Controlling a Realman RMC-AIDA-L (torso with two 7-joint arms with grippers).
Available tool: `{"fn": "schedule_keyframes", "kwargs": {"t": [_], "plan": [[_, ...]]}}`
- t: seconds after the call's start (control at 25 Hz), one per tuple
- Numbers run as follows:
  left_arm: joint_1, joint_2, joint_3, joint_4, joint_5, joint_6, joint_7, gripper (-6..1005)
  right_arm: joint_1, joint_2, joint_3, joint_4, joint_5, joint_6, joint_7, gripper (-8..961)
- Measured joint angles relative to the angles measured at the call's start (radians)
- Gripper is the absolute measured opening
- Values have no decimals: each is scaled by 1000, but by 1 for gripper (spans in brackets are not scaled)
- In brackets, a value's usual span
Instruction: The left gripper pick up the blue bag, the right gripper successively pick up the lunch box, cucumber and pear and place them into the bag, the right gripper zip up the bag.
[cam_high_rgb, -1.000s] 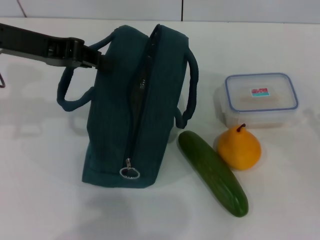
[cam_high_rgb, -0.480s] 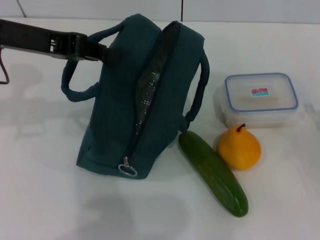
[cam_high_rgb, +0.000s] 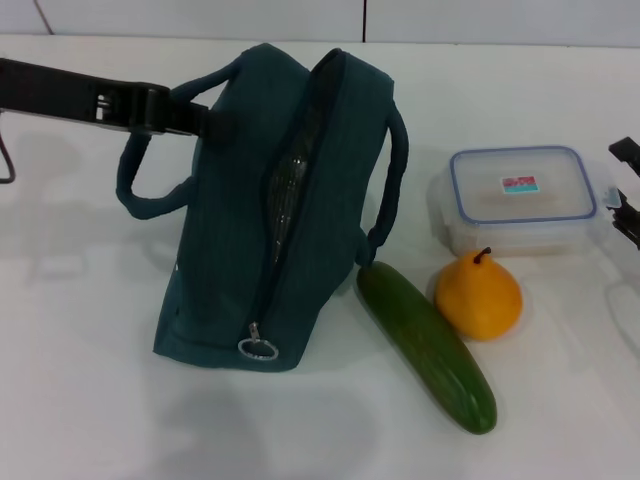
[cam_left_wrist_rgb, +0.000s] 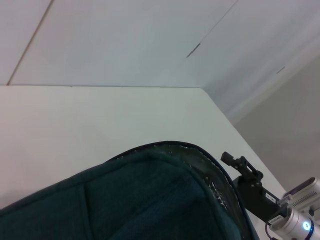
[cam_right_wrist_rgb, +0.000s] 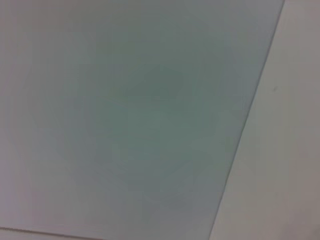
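Note:
The blue bag stands tilted on the white table, its zipper open and showing foil lining, with the ring pull at its near end. My left gripper is shut on the bag's upper left side by one handle. The bag's top fills the lower part of the left wrist view. The lunch box sits to the right, with the pear in front of it and the cucumber between pear and bag. My right gripper is open at the right edge beside the lunch box; it also shows in the left wrist view.
The white table extends left of and in front of the bag. A wall runs along the table's far edge. The right wrist view shows only a plain pale surface.
The bag has been lifted and tilted by the left gripper, opening the zipper gap, then eased back slightly. The right gripper has come into view at the right edge.

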Motion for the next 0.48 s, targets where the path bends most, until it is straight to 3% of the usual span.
{"fn": "schedule_keyframes", "kwargs": {"t": [0.48], "plan": [[2, -2, 3, 0, 0, 0, 14, 57, 38, 1, 1, 1, -15, 5, -1, 835]]}}
